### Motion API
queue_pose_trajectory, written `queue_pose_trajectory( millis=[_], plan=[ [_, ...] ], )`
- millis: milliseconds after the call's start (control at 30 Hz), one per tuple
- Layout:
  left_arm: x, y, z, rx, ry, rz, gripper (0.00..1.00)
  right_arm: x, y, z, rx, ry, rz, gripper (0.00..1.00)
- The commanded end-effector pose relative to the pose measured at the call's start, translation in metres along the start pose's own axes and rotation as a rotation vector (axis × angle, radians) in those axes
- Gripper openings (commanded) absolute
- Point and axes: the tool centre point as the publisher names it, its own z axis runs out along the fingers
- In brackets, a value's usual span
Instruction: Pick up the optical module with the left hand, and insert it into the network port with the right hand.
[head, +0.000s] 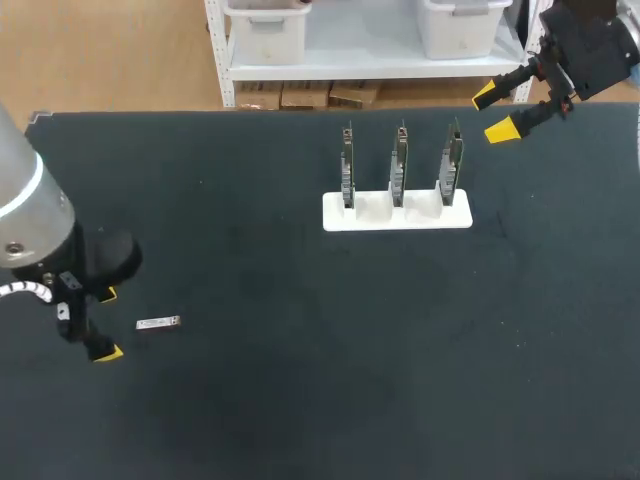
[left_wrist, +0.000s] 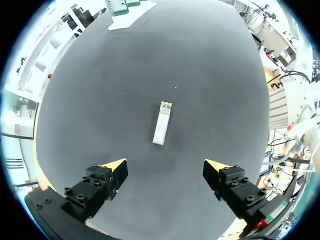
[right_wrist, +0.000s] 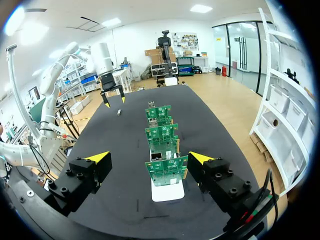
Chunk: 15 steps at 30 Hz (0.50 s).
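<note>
A black matte table (head: 300, 380) fills my frame; a white rectangular plastic stand (head: 420, 220) sits upper right of centre.

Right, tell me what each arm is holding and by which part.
Nothing is held. The left jaws stand open with the module lying loose on the table ahead of them; the right jaws stand open and empty before the boards.

left arm (head: 25, 205): cut by edge | right arm (head: 595, 45): cut at corner | network cards (head: 399, 165): ports too small
</note>
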Motion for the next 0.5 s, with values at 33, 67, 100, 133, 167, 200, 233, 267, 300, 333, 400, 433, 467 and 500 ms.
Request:
queue_pose_trajectory(
  millis=[33,67,100,133,167,200,233,267,300,333,400,433,467,500],
  plan=[
    [-0.0071,0.0014,0.0084,0.001,0.019,-0.003,1.00,-0.0002,0.0002,0.0003,0.001,0.000,0.000,1.00],
    [-0.0076,0.0010,0.0096,0.000,0.022,0.000,1.00,-0.0002,0.0002,0.0003,0.001,0.000,0.000,1.00],
    [-0.0080,0.0005,0.0106,-0.002,0.023,0.006,1.00,-0.0002,0.0002,0.0003,0.001,0.000,0.000,1.00],
    [-0.0080,0.0001,0.0112,-0.006,0.023,0.009,1.00,-0.0002,0.0002,0.0003,0.001,0.000,0.000,1.00],
    [-0.0081,-0.0001,0.0120,-0.013,0.027,0.011,1.00,-0.0002,0.0002,0.0003,0.001,0.000,0.000,1.00],
    [-0.0082,0.0000,0.0125,-0.006,0.025,0.013,1.00,-0.0002,0.0002,0.0003,0.001,0.000,0.000,1.00],
    [-0.0081,0.0006,0.0127,-0.002,0.022,0.012,1.00,-0.0002,0.0002,0.0003,0.001,0.000,0.000,1.00],
    [-0.0081,0.0008,0.0128,-0.002,0.022,0.012,1.00,-0.0002,0.0002,0.0003,0.001,0.000,0.000,1.00],
    [-0.0081,0.0009,0.0128,-0.002,0.021,0.014,1.00,-0.0002,0.0002,0.0003,0.001,0.000,0.000,1.00],
    [-0.0082,0.0010,0.0128,-0.002,0.020,0.015,1.00,-0.0002,0.0002,0.0003,0.001,0.000,0.000,1.00],
    [-0.0092,0.0013,0.0130,0.001,0.017,0.024,1.00,-0.0002,0.0002,0.0003,0.001,0.000,0.000,1.00],
    [-0.0099,0.0013,0.0135,0.003,0.018,0.027,1.00,-0.0002,0.0002,0.0003,0.001,0.000,0.000,1.00],
    [-0.0107,0.0016,0.0145,0.005,0.022,0.028,1.00,-0.0002,0.0002,0.0003,0.001,0.000,0.000,1.00],
    [-0.0112,0.0019,0.0151,0.007,0.023,0.031,1.00,-0.0002,0.0002,0.0003,0.001,0.000,0.000,1.00]
  ],
)
